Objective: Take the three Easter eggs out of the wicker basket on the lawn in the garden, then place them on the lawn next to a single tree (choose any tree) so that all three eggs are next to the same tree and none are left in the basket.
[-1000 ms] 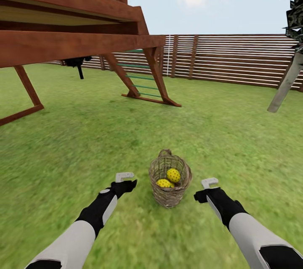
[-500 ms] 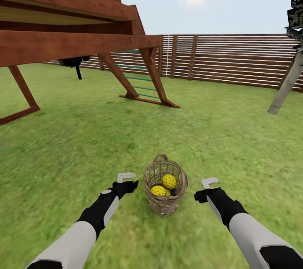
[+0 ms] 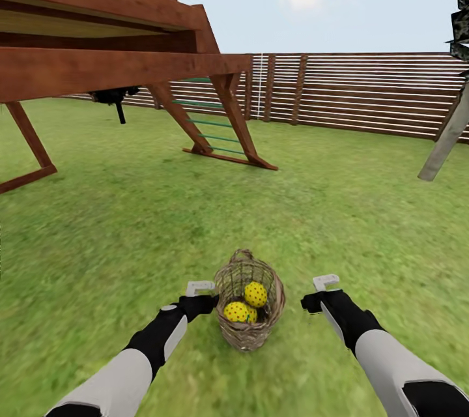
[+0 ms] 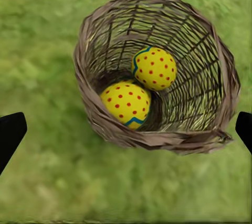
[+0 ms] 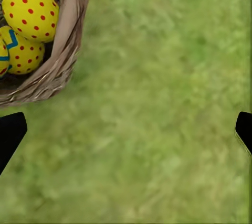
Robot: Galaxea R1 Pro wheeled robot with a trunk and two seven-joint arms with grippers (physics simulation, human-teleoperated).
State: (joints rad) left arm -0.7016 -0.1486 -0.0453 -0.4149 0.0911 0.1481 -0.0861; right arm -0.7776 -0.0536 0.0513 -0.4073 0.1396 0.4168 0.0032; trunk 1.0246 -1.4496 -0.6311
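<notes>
The wicker basket (image 3: 249,332) stands on the lawn (image 3: 130,228) between my two arms. Three yellow Easter eggs with red dots (image 3: 255,294) (image 3: 238,311) lie inside it. My left gripper (image 3: 200,288) is open, close beside the basket's left side. In its wrist view the basket rim (image 4: 157,141) and two of the eggs (image 4: 154,67) (image 4: 126,103) lie between the dark fingertips (image 4: 10,132). My right gripper (image 3: 325,283) is open over bare grass right of the basket. Its view catches the basket's edge (image 5: 65,30) and the eggs (image 5: 30,4) (image 5: 23,52).
A wooden play frame (image 3: 98,45) with a ladder (image 3: 215,137) looms at the left. The slatted fence (image 3: 365,94) closes the back. A pale tree trunk (image 3: 446,143) with dark foliage (image 3: 459,6) leans at the right edge. A thin black trunk (image 3: 120,111) stands behind the frame.
The whole view has shifted, so the basket now sits lower and closer. My left gripper has come in beside the basket's left wall. The right gripper holds its place.
</notes>
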